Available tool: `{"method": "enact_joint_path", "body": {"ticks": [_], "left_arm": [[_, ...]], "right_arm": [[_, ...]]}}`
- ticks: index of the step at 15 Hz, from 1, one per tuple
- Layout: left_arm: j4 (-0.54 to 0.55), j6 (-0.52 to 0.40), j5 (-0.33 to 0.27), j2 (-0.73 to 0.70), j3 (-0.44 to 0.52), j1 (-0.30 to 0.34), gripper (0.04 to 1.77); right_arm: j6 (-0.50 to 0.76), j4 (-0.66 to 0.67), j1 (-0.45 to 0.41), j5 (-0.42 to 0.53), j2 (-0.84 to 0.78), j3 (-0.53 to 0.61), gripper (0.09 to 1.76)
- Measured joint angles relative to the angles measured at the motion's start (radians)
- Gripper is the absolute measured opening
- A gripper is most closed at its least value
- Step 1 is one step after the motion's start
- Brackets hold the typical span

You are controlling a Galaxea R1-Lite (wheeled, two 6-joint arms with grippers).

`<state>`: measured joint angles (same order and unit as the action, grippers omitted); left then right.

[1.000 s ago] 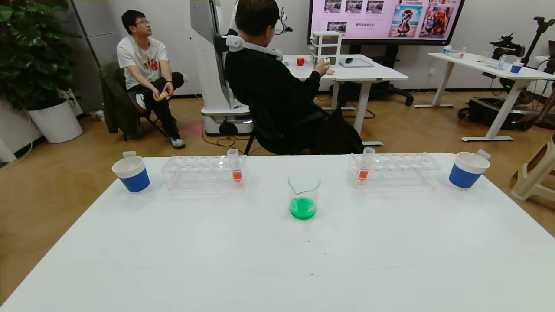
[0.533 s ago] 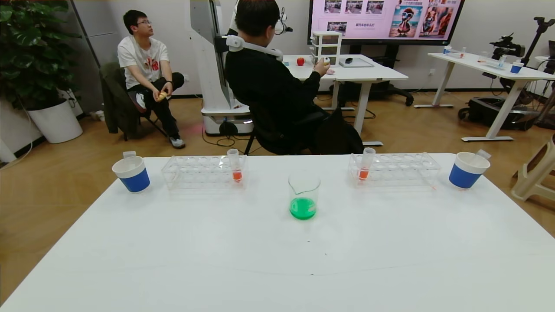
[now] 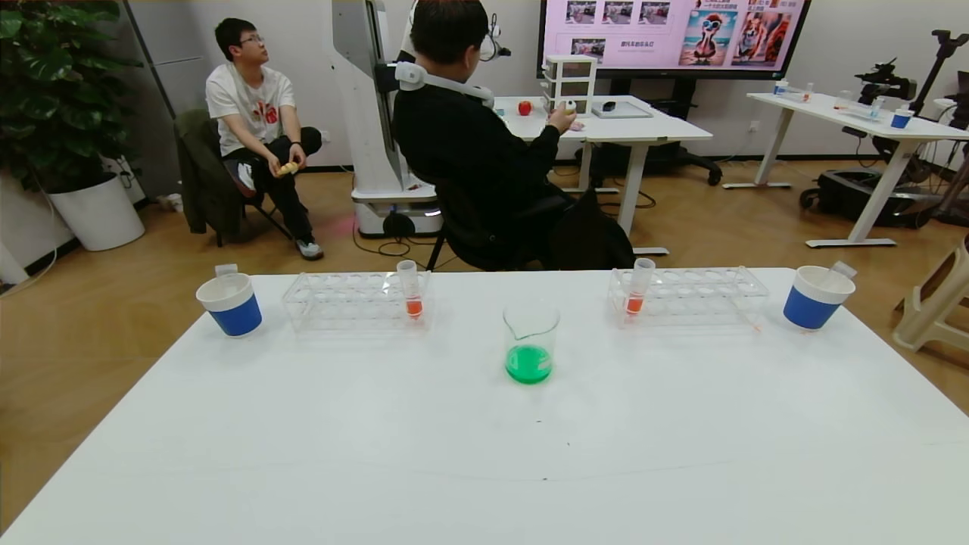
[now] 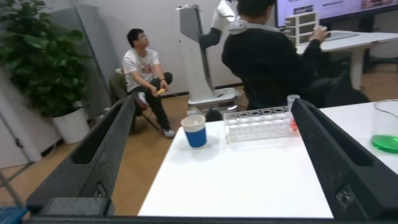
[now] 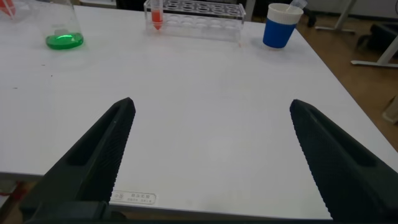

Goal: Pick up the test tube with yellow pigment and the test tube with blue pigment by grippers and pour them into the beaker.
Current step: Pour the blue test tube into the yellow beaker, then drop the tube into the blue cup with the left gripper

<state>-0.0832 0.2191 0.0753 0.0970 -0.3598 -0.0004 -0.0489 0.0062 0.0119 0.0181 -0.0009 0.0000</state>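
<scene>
Green liquid is seen from the head in the beaker (image 3: 531, 341) at mid-counter (image 3: 484, 454), so pouring is judged done, while the left gripper (image 4: 217, 155) and right gripper (image 5: 211, 155) are shown by the wrist views with fingers spread wide and empty.

The setting is a robotics laboratory or demonstration room in an office-type building. Indicators: a white work table (image 3: 484, 454) carrying clear tube racks (image 3: 356, 300), a glass beaker (image 3: 531, 341) with green liquid and paper cups (image 3: 231, 304); a second white robot (image 3: 378, 113) on a wheeled base at the far side; a large wall display (image 3: 674, 34); height-adjustable desks (image 3: 848, 113); wood-pattern flooring; a potted plant (image 3: 57, 98) at far left; two seated persons (image 3: 253, 113).
</scene>
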Motion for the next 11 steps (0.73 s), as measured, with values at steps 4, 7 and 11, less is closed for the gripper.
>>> {"method": "enact_joint_path", "body": {"ticks": [4,7,11], "left_arm": [[-0.099,-0.094,-0.047,-0.081,0.256,-0.001,1.75],[0.086,-0.117,-0.085,-0.095,0.346,-0.001,1.75],[0.089,-0.135,-0.089,-0.097,0.359,-0.001,1.75]], "right_arm": [[0.000,0.000,0.000,0.000,0.000,0.000,1.74],[0.000,0.000,0.000,0.000,0.000,0.000,1.74],[-0.001,0.000,0.000,0.000,0.000,0.000,1.74]]}}
